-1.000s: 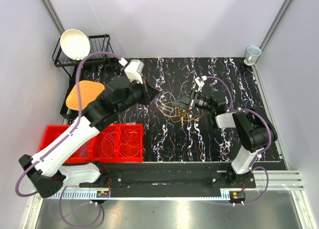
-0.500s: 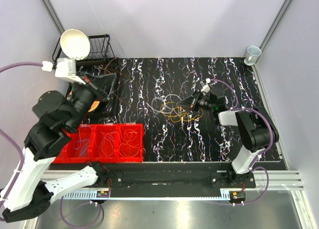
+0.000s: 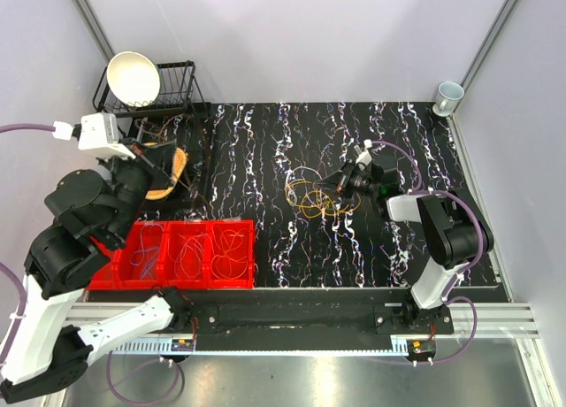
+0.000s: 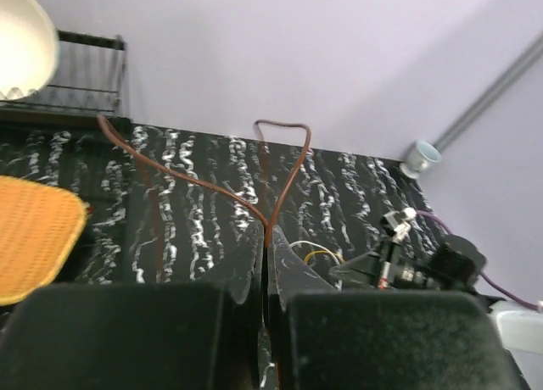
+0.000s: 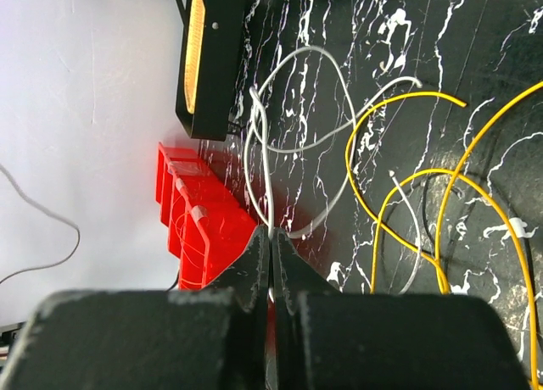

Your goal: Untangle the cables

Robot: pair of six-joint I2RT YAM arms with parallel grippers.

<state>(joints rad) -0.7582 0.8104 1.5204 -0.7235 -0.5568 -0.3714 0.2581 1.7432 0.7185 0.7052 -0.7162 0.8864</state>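
A tangle of cables [image 3: 309, 196], yellow, orange and white, lies on the black mat [image 3: 265, 248] at mid-table. My left gripper [image 3: 168, 164] is far left, above the orange pad [image 3: 177, 170]. It is shut on a thin brown cable [image 4: 282, 125] that loops up from its fingertips [image 4: 251, 237]; the cable shows faintly in the top view [image 3: 210, 155]. My right gripper [image 3: 340, 184] is at the right side of the tangle, shut on a white cable [image 5: 263, 161]. Yellow cables [image 5: 399, 182] lie on the mat just beside it.
A red bin [image 3: 243, 226] with three compartments holding coiled cables stands at front left; it also shows in the right wrist view [image 5: 195, 220]. A wire rack [image 3: 181, 75] with a white bowl [image 3: 133, 78] stands back left. A cup [image 3: 449, 95] stands back right.
My left arm has swung from mid-table back to the far left, carrying the brown cable away from the tangle. The right gripper has shifted slightly right and holds the white cable.
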